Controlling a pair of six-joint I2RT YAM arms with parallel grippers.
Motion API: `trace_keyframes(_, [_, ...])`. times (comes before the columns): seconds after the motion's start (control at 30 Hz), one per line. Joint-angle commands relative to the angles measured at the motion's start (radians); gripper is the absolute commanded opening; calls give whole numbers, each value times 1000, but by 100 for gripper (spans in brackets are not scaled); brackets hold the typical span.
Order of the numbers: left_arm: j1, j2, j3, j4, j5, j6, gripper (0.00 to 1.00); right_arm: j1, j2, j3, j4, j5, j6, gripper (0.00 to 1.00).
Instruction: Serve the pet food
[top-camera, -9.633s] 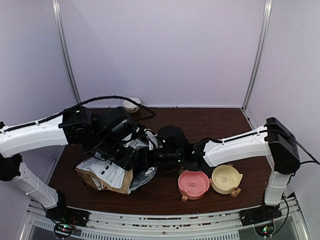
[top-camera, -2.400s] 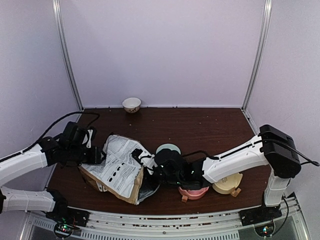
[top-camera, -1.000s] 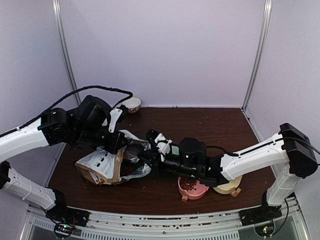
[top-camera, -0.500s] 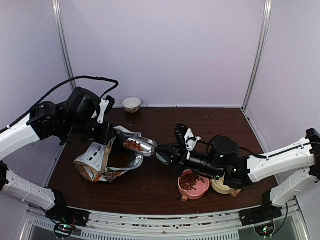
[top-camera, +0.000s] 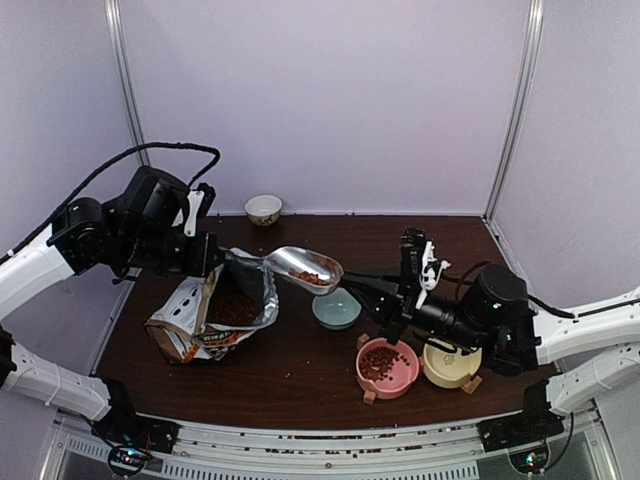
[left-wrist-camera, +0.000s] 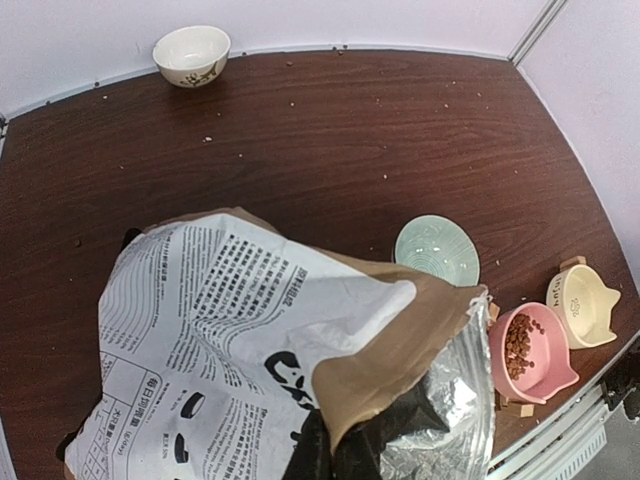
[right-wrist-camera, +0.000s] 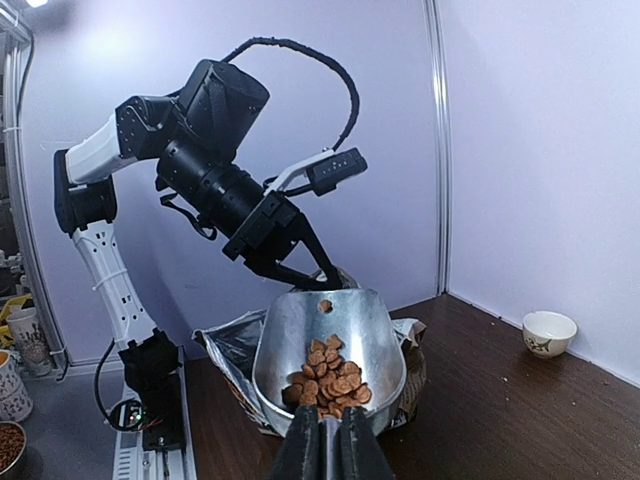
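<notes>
My right gripper (top-camera: 365, 288) is shut on the handle of the silver scoop (top-camera: 305, 268) and holds it level in the air, above and just left of the empty teal bowl (top-camera: 337, 309). The scoop (right-wrist-camera: 330, 345) carries a small heap of pet food (right-wrist-camera: 331, 377); its handle sits between my right gripper's (right-wrist-camera: 322, 445) closed fingers. My left gripper (top-camera: 207, 262) is shut on the top edge of the printed paper bag (top-camera: 212, 312) and holds its mouth open, with kibble showing inside. The pink bowl (top-camera: 385, 366) holds pet food (left-wrist-camera: 517, 338).
An empty yellow bowl (top-camera: 450, 363) stands right of the pink bowl. A small white bowl (top-camera: 263, 209) sits by the back wall. Loose crumbs lie on the brown table (top-camera: 400, 240). In the left wrist view the bag (left-wrist-camera: 240, 330) fills the foreground.
The scoop has risen out of the bag's mouth and moved right, now loaded and over the teal bowl's left side. The right arm drew back to the right. The left gripper still holds the bag.
</notes>
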Motion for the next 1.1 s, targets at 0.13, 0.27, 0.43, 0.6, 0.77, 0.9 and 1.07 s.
trace_keyframes(0.13, [33, -24, 15, 81, 23, 14, 0, -1, -261, -118, -278, 105, -2, 0])
trace_keyframes(0.27, [42, -24, 4, 83, 31, 31, 0, -2, -424, -194, -436, 164, 38, 0])
trace_keyframes(0.43, [59, -23, 1, 85, 42, 47, 0, 0, -612, -250, -644, 218, 92, 0])
trace_keyframes(0.6, [70, -25, -1, 84, 43, 57, 0, 1, -720, -252, -818, 236, 136, 0])
trace_keyframes(0.77, [79, -22, -7, 85, 46, 65, 0, 2, -762, -229, -949, 242, 174, 0])
trace_keyframes(0.9, [85, -21, -8, 86, 51, 72, 0, 1, -777, -198, -1049, 246, 221, 0])
trace_keyframes(1.07, [97, -21, -12, 89, 59, 84, 0, 1, -790, -166, -1155, 249, 286, 0])
